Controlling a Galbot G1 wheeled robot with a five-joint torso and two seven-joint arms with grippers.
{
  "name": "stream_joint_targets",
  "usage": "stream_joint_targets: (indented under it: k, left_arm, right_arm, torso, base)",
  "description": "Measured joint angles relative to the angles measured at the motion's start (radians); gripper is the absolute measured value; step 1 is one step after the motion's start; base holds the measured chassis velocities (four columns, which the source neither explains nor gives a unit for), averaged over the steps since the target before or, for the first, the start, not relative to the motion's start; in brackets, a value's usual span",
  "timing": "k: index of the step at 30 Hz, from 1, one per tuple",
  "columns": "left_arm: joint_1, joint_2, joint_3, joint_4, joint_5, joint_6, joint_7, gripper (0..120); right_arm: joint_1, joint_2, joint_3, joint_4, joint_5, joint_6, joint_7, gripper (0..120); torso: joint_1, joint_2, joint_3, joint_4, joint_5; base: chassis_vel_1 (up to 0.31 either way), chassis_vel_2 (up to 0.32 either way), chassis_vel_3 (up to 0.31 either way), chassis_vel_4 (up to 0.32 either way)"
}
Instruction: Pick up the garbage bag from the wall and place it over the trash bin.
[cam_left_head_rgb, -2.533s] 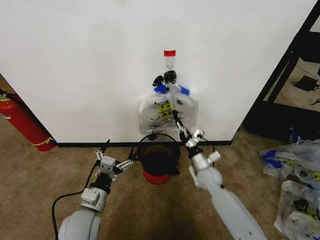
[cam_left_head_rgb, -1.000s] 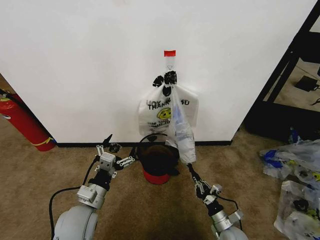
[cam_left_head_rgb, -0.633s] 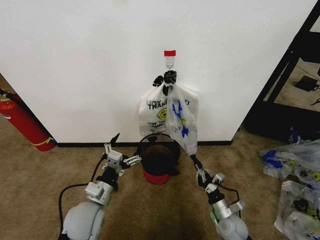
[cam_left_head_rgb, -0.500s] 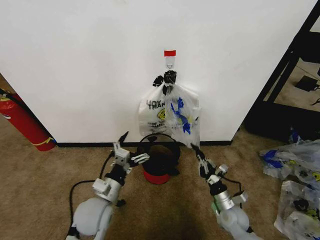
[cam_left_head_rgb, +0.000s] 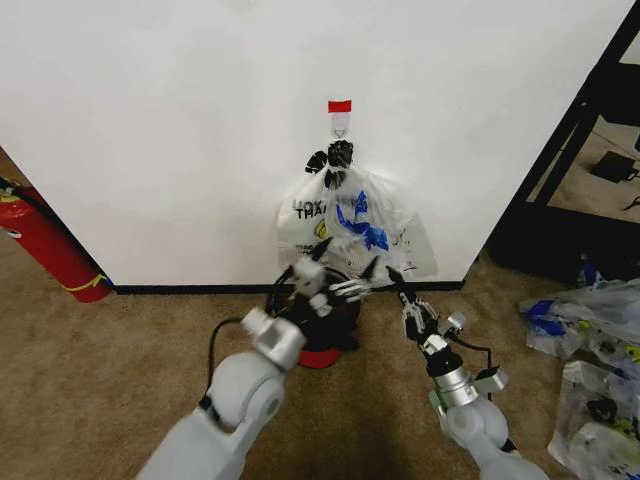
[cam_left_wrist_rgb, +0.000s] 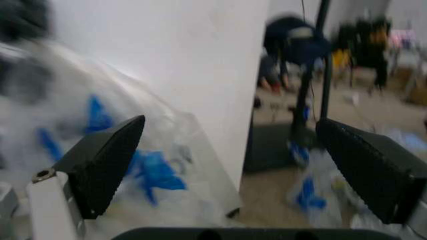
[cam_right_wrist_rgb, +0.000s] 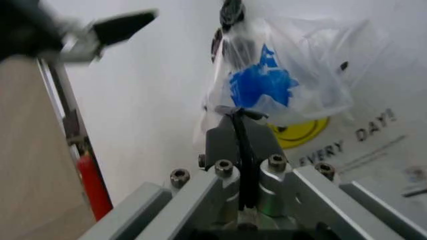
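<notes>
The see-through garbage bag with blue patches hangs from a red-topped wall hook and is pulled out to the lower right. My right gripper is shut on its lower edge; the right wrist view shows the fingers pinching the plastic of the bag. My left gripper is open, reaching over the trash bin toward the bag. In the left wrist view its fingers stand wide apart with the bag just beyond. The red trash bin stands below, mostly hidden by my left arm.
An opaque white THANK YOU bag hangs behind on the same hook. A red fire extinguisher leans at the far left. A black rack and several plastic bags lie on the carpet to the right.
My left arm has swung right and up, from beside the bin to over it, close to the bag. The right gripper has drawn the bag's bottom out to the right, spreading it.
</notes>
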Motion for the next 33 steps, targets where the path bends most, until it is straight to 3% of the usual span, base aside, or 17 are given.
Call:
stream_joint_targets:
  k: [1,3,4,8,9,12,13,15,18,23,33]
  left_arm:
    - [0.0,0.0,0.0,0.0,0.0,0.0,0.0,100]
    - [-0.184,0.023,0.144,0.064,-0.049,0.072,-0.081,100]
    - [-0.184,0.023,0.144,0.064,-0.049,0.072,-0.081,100]
    - [-0.422,0.007,0.284,0.127,-0.136,0.262,-0.263,97]
    - [-0.471,-0.007,0.305,0.14,-0.151,0.312,-0.301,95]
    - [-0.542,-0.041,0.34,0.157,-0.19,0.446,-0.412,94]
    - [-0.542,-0.041,0.34,0.157,-0.19,0.446,-0.412,94]
    - [-0.561,-0.058,0.361,0.156,-0.234,0.523,-0.504,94]
    - [-0.565,-0.072,0.399,0.168,-0.265,0.552,-0.6,93]
    - [-0.577,-0.085,0.441,0.201,-0.288,0.552,-0.666,90]
    - [-0.618,-0.097,0.508,0.302,-0.344,0.543,-0.723,50]
  right_arm:
    - [0.0,0.0,0.0,-0.002,-0.001,0.001,-0.001,0]
    - [0.012,0.004,0.006,-0.033,-0.022,0.016,-0.012,0]
    - [0.012,0.004,0.006,-0.033,-0.022,0.016,-0.012,0]
    - [0.023,0.013,0.018,-0.051,-0.057,0.032,-0.017,0]
    - [0.022,0.018,0.026,-0.054,-0.065,0.037,-0.018,0]
    - [0.023,0.029,0.038,-0.064,-0.081,0.052,-0.021,0]
    - [0.023,0.029,0.038,-0.064,-0.081,0.052,-0.021,0]
    - [0.022,0.031,0.04,-0.065,-0.089,0.058,-0.021,0]
    - [0.022,0.031,0.043,-0.059,-0.098,0.063,-0.015,0]
    - [0.021,0.032,0.044,-0.046,-0.106,0.065,-0.005,0]
    - [0.029,0.041,0.032,-0.038,-0.132,0.068,0.005,0]
  torso:
    - [0.0,0.0,0.0,0.0,0.0]
    - [0.0,0.0,0.0,-0.0006,0.0]
    - [0.0,0.0,0.0,-0.0006,0.0]
    - [0.0,0.0,0.0,0.0004,0.0]
    - [0.0,0.0,0.0,-0.0003,-0.0002]
    - [0.0,0.0,0.0,-0.0006,0.0002]
    - [0.0,0.0,0.0,-0.0006,0.0002]
    - [0.0,0.0,0.0,0.0,0.0]
    - [0.0,0.0,0.0,0.0,-0.0001]
    - [0.0,0.0,0.0,-0.0001,-0.0002]
    - [0.0,0.0,0.0,-0.0001,-0.0002]
  base:
    - [0.0,0.0,0.0,0.0]
    - [0.0,0.0,0.0,0.0]
    - [0.0,0.0,0.0,0.0]
    - [0.0,0.0,0.0,0.0]
    - [0.0,0.0,0.0,0.0]
    - [0.0,0.0,0.0,0.0]
    - [0.0,0.0,0.0,0.0]
    - [0.0,0.0,0.0,0.0]
    - [0.0,0.0,0.0,0.0]
    - [0.0,0.0,0.0,0.0]
    - [0.0,0.0,0.0,0.0]
